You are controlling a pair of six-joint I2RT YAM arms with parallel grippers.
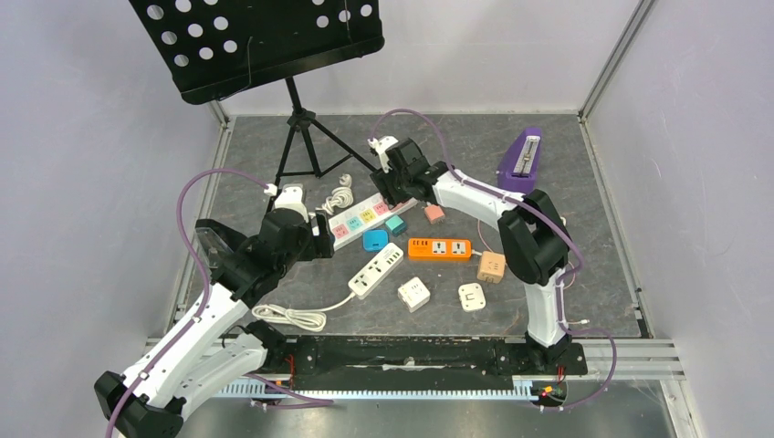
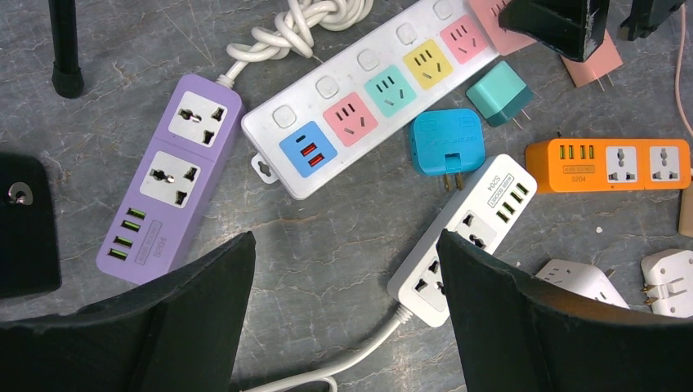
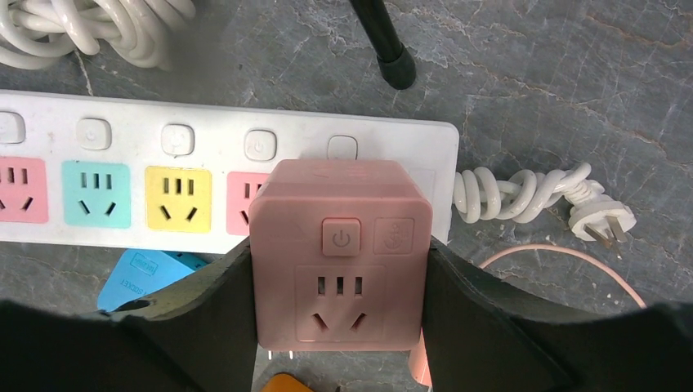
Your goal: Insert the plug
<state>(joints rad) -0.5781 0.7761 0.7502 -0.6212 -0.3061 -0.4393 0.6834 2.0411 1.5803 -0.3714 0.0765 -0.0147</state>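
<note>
My right gripper point(image 3: 339, 253) is shut on a pink cube plug adapter point(image 3: 341, 245), gripping its two sides, socket face toward the camera. Two prongs show below its lower edge. It hangs over the right end of the long white power strip with coloured sockets point(image 3: 368, 155), covering the pink socket there; I cannot tell whether it touches. In the top view this gripper point(image 1: 392, 187) is at the far end of that strip point(image 1: 365, 217). My left gripper point(image 2: 345, 245) is open and empty above bare table, near the strip's other end point(image 1: 321, 233).
A purple strip point(image 2: 167, 180), a small white strip point(image 1: 376, 270), an orange strip point(image 1: 439, 248), blue point(image 1: 375, 240) and teal point(image 1: 394, 224) adapters, another pink adapter point(image 1: 434, 213), white adapters and a tan cube point(image 1: 491, 266) lie around. A music stand tripod point(image 1: 301, 137) and a purple metronome point(image 1: 520, 160) stand at the back.
</note>
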